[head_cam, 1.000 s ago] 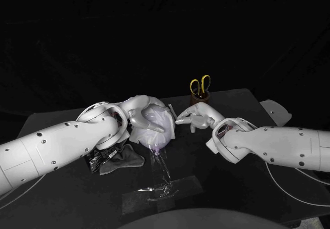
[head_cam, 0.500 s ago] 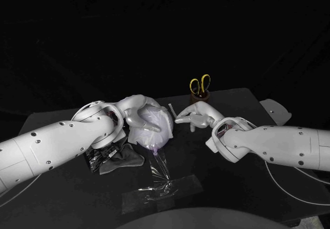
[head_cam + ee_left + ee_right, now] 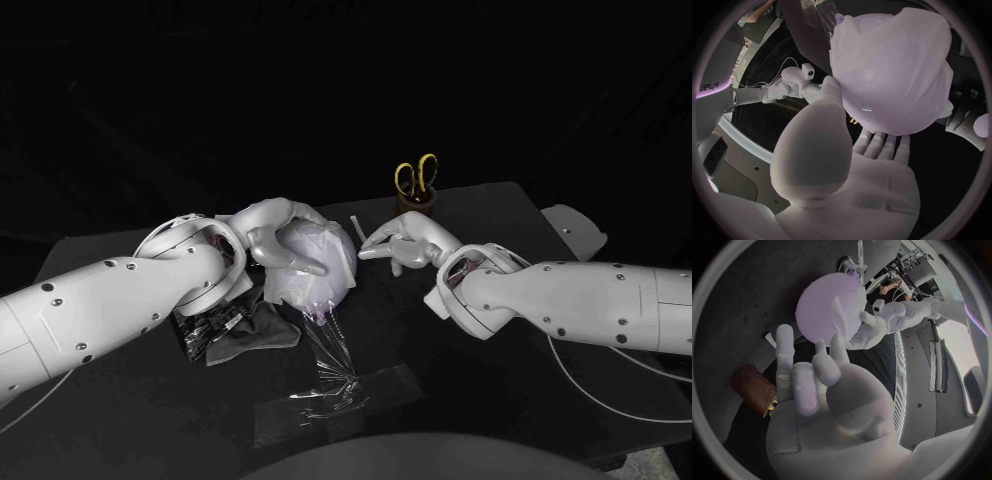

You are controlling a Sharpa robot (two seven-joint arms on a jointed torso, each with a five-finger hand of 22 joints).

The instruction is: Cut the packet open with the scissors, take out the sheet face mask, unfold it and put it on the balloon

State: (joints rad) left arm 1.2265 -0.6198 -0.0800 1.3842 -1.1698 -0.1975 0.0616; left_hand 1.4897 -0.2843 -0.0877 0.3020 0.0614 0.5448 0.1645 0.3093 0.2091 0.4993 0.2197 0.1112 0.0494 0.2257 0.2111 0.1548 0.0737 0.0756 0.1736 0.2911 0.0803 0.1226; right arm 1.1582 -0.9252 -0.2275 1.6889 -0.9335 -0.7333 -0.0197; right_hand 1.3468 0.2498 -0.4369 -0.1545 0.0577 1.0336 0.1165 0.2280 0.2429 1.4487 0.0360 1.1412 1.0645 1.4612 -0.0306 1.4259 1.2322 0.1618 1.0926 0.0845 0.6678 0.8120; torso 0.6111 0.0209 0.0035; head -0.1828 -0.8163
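Left hand (image 3: 281,232) grasps the pale lilac round balloon (image 3: 823,307) under its thin white sheet face mask (image 3: 929,90); I read right hand (image 3: 408,243) as released, fingers apart, just beside it.

Pale lilac balloon (image 3: 329,272), yellow-handled scissors (image 3: 417,176), black table (image 3: 476,380)

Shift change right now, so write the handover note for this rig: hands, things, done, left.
Left hand cups the balloon over the sheet face mask. Right hand is beside the balloon, fingers apart, holding nothing.
Scissors stand in their brown holder; the opened packet lies on the table by the left arm.
Done: packet cut, mask out, unfolded, draped on the balloon.
Left: probably just smoothing the mask down and letting go.
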